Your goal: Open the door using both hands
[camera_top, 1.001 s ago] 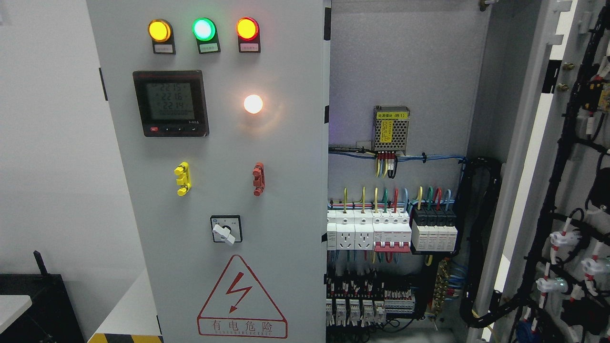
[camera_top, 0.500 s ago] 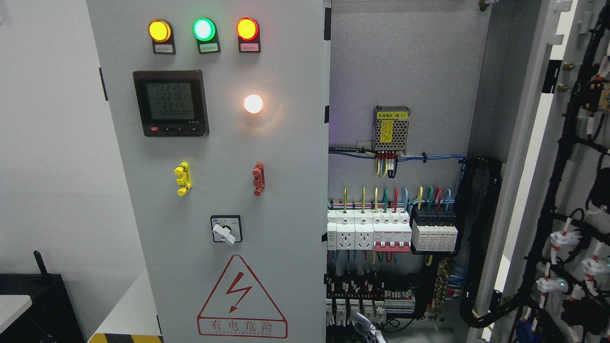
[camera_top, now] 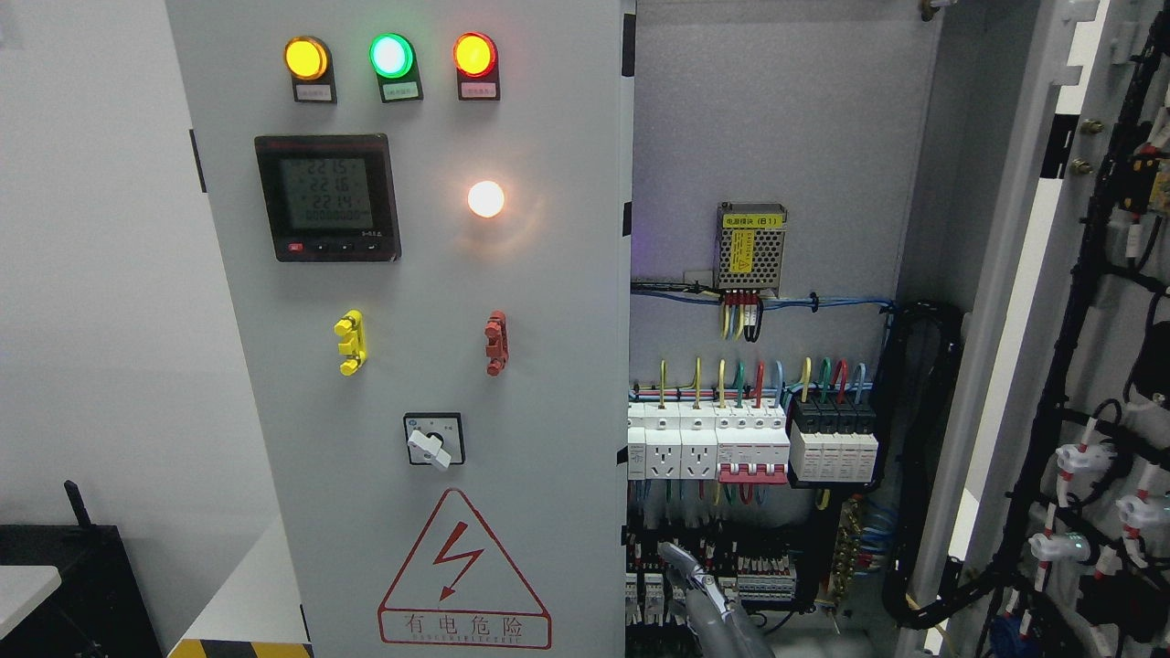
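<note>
- Far left, a black box (camera_top: 55, 585) stands low against the pale wall.
- The closed left door (camera_top: 411, 366), smooth grey painted metal, carries three round lamps (camera_top: 390, 56) in amber, green and red, a square black meter (camera_top: 327, 197), a glowing white lamp (camera_top: 485, 199), yellow (camera_top: 350, 343) and red (camera_top: 495, 343) handles, a rotary switch (camera_top: 433, 440) and a triangular shock warning (camera_top: 463, 571).
- Inside the open cabinet: a perforated power supply (camera_top: 750, 245), white breakers (camera_top: 706, 442) with coloured wires, black modules (camera_top: 832, 440).
- One silvery finger (camera_top: 687, 576) of a hand rises at the bottom edge before the lower terminals; which arm, and whether its grip is apart or together, cannot be told.
- The right door (camera_top: 1033, 274) stands swung open, its inner face strung with black cable looms (camera_top: 1079, 366).
</note>
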You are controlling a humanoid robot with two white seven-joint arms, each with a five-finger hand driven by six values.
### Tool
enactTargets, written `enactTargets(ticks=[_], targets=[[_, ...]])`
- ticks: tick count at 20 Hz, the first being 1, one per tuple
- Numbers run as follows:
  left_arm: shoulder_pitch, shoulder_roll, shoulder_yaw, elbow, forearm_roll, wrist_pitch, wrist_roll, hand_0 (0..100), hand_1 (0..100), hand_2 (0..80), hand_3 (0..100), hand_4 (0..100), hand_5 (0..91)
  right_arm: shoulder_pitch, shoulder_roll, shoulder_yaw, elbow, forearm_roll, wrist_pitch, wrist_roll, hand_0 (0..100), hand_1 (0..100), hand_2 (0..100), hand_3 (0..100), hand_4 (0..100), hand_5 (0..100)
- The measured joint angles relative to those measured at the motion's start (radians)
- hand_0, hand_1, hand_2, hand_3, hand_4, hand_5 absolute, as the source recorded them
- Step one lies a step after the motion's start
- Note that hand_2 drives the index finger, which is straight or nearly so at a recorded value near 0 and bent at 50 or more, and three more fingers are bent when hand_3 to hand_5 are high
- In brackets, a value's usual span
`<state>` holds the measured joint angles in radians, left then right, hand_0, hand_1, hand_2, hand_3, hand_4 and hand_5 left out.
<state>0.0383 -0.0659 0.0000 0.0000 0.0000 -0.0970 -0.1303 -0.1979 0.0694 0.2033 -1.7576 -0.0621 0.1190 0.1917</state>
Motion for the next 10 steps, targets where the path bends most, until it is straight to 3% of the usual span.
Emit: enactTargets(ticks=[10], targets=[[0.0, 0.0, 0.0, 0.0, 0.0, 0.0, 0.0, 0, 0, 0.0, 0, 0, 0.0, -0.07, 0.012, -0.017, 0.115, -0.006, 0.006, 0.0, 38, 0, 0, 0, 0, 0]])
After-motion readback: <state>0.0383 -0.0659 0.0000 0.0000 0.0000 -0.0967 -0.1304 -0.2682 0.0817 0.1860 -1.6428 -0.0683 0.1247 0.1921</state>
